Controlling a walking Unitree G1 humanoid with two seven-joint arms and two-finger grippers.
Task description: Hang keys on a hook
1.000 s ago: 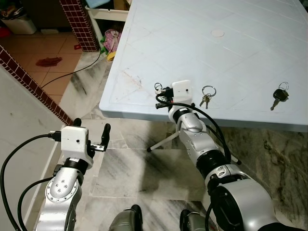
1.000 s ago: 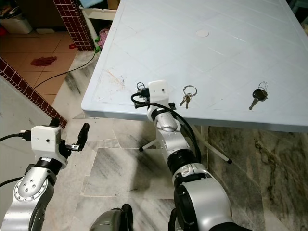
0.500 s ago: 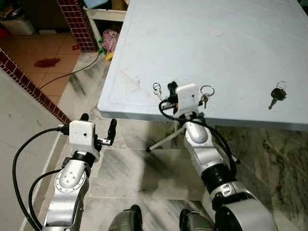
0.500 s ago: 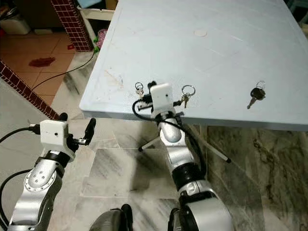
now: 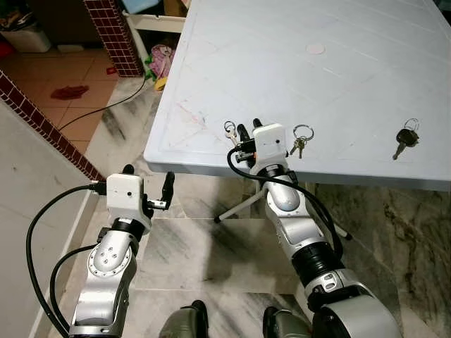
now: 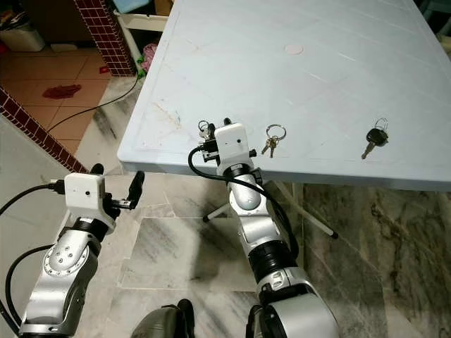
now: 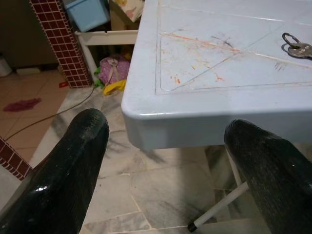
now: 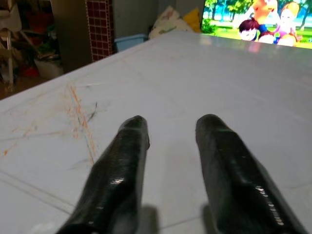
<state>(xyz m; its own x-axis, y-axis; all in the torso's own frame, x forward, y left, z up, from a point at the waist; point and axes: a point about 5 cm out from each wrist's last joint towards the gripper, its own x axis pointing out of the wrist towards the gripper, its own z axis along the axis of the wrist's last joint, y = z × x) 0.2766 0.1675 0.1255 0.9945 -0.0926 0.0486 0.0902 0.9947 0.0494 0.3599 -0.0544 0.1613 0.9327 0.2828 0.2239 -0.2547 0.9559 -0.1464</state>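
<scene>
Off the table's [image 5: 352, 77] left corner, above the marble floor [image 5: 204, 260], the left gripper [image 5: 149, 189] is held with its two black fingers set wide apart and nothing between them; through its wrist camera the rounded corner of the pale blue plastic top is seen framed in the gap, scuffed with orange scratches. Behind that corner, a red brick pillar [image 5: 113, 35] and a bundle of coloured cloth [image 5: 163, 58] on the floor are made out, though what the bundle holds cannot be told. Near the table's front edge, a small key set [image 5: 230, 131] on a ring is lain, partly hidden by the right gripper [image 5: 248, 131], whose white wrist block covers most of the fingers in the head views; from its wrist camera the fingers [image 8: 122, 165] are seen a little apart, low over the bare tabletop, with nothing clamped. Just to the right of that block a second ring of keys [image 5: 301, 139] is lain flat on the table. Further right along the same edge, well apart, a black-headed key [image 5: 404, 141] is rested. A faint round mark [image 5: 315, 49] is seen nearer the table's middle.
</scene>
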